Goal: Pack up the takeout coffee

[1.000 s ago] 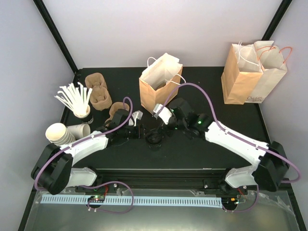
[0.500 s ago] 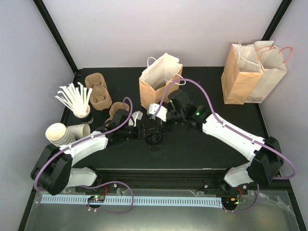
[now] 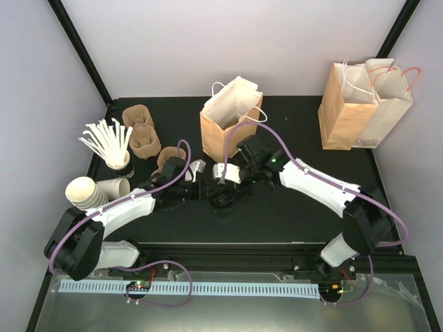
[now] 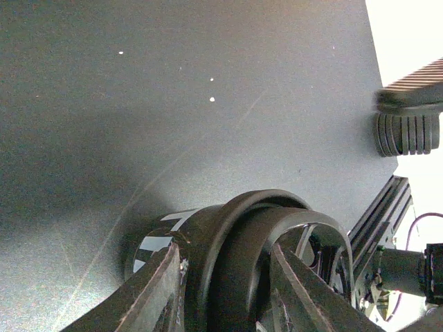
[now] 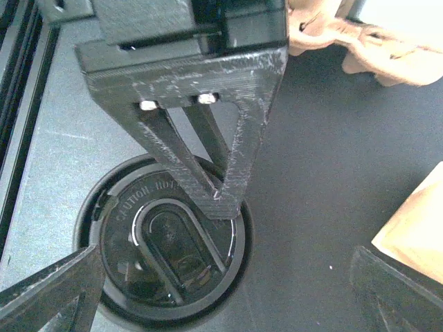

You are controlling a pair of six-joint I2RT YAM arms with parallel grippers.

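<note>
Right tool (image 5: 221,290): swung leftward since a second ago; I am holding it spread wide, takeout coffee (image 5: 166,249) standing directly beneath it on the desk (image 5: 311,173), axis vertical. Left tool (image 4: 228,277): is clamping the cup's wall between its fingers, nearer arm.

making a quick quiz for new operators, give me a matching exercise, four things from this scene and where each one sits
Things:
1 takeout coffee
2 open paper bag
3 pulp cup carriers
4 lidless white cups

Places:
a left, far side
b left edge, near side
c centre, under a black lid
d standing just behind the coffee

Pairs: 1-c, 2-d, 3-a, 4-b
</note>
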